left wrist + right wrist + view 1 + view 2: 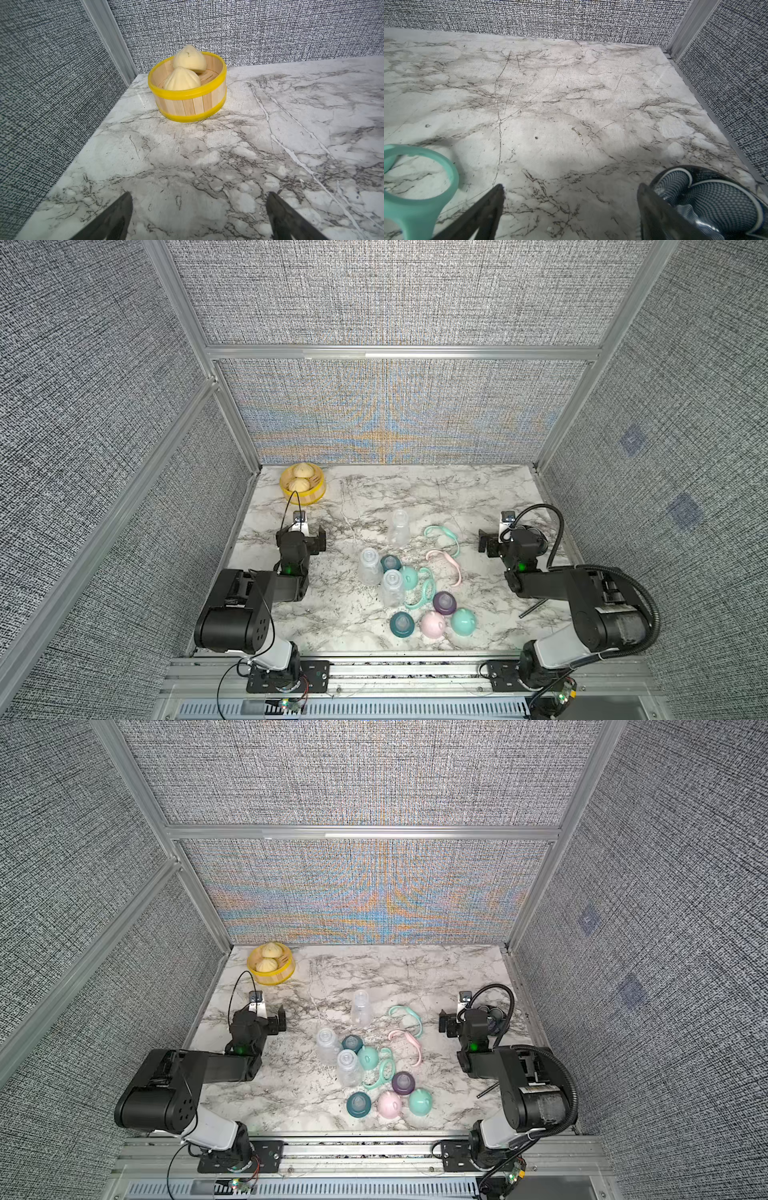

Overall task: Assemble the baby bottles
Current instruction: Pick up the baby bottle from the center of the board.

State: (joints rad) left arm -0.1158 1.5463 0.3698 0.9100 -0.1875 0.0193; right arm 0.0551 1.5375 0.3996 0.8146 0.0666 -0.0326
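Three clear bottles (399, 528) (370, 566) (392, 587) stand mid-table in both top views. Around them lie teal collars (390, 562) (401, 623), a purple collar (444, 603), mint caps (409, 577) (463, 621), a pink cap (433, 624), mint handles (442, 537) (422, 593) and a pink handle (446, 566). My left gripper (199, 195) hovers open over bare marble, left of the parts. My right gripper (571, 187) is open too, empty, between a mint handle (419, 207) and a bowl.
A yellow-rimmed basket (187, 106) with two buns sits in the far left corner, ahead of the left gripper. A dark patterned bowl (716, 199) rests close beside the right gripper's finger. A thin dark rod (532, 609) lies near the right arm. Fabric walls enclose three sides.
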